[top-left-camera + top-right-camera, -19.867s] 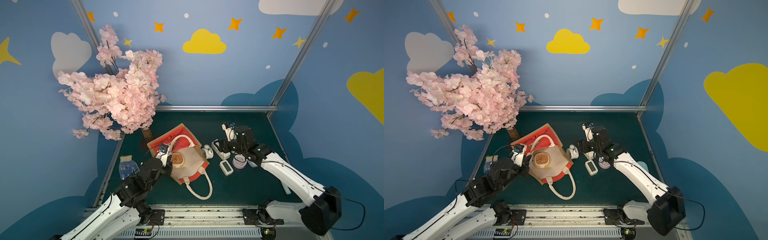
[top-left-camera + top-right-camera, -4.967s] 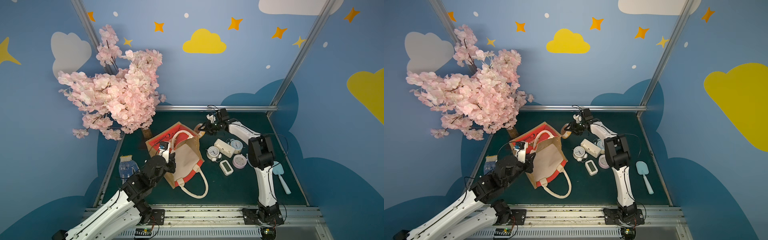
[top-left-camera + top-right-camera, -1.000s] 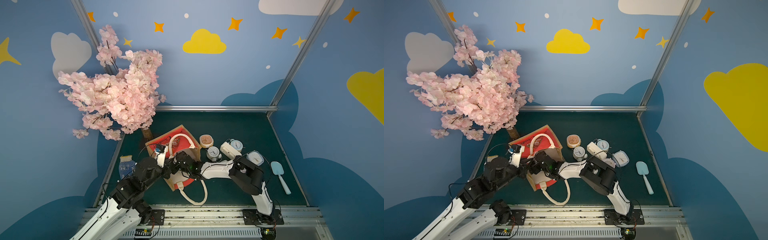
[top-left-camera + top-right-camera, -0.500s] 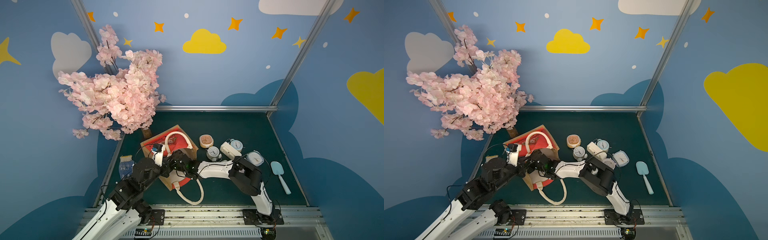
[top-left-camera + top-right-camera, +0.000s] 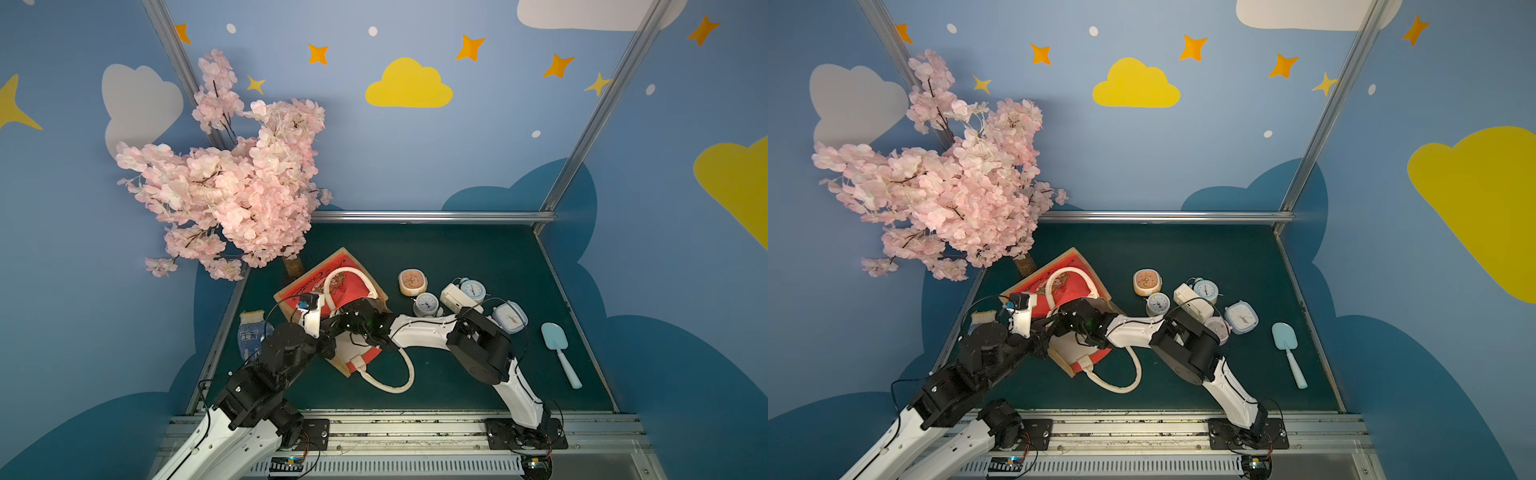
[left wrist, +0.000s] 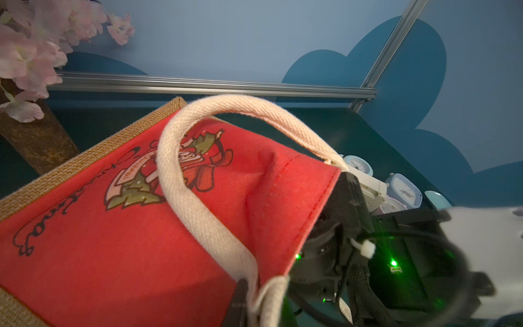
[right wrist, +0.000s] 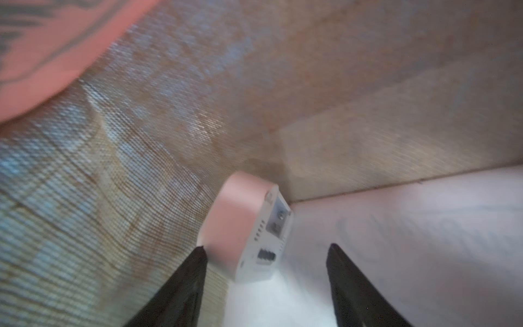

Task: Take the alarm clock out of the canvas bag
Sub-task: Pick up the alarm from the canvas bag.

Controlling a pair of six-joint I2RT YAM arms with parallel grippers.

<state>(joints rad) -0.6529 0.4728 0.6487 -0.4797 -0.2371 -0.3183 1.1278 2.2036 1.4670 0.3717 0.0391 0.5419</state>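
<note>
The canvas bag [image 5: 351,291] [image 5: 1069,289] lies on its side on the green table, red printed face [image 6: 113,240] up, one cream handle [image 6: 181,181] arching over it. My left gripper [image 6: 254,297] is shut on the bag's rim where that handle is sewn on, holding the mouth up. The right arm [image 5: 419,332] reaches into the mouth, so its gripper is hidden in both top views. In the right wrist view, the right gripper [image 7: 266,246] stands open inside the bag. A pink and white alarm clock [image 7: 240,215] lies just ahead of its fingertips, in the bag's corner.
Several other clocks sit right of the bag: a tan one [image 5: 412,282], a small round one [image 5: 426,303], a white box-shaped one [image 5: 455,297] and pale blue ones [image 5: 510,318]. A blue scoop [image 5: 559,345] lies far right. A blossom tree [image 5: 232,195] stands at the back left, a blue-white mitten [image 5: 251,336] at the left edge.
The bag's mouth is still held up by the left gripper. The right wrist has pushed further into the bag.
</note>
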